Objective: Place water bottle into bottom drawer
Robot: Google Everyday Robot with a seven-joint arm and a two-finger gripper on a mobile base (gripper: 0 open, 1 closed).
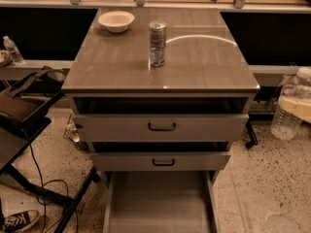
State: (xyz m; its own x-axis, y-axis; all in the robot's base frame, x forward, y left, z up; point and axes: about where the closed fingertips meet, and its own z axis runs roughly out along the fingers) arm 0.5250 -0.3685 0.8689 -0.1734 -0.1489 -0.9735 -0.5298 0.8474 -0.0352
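Note:
The water bottle [286,124], clear ribbed plastic with a white cap, hangs in the air at the right edge of the camera view, beside the cabinet and above the floor. My gripper [298,108] is shut around its middle; a pale finger crosses the bottle and the rest of the arm is out of view. The bottom drawer [160,203] is pulled out at the foot of the cabinet, wide, grey and flat-floored, with nothing in it. It lies to the lower left of the bottle.
A silver can [157,43] and a white bowl [116,21] stand on the cabinet top [194,67]. Two upper drawers with black handles [162,126] are partly pulled out. A dark chair and cables [29,115] stand at the left, with a small bottle [12,50] behind.

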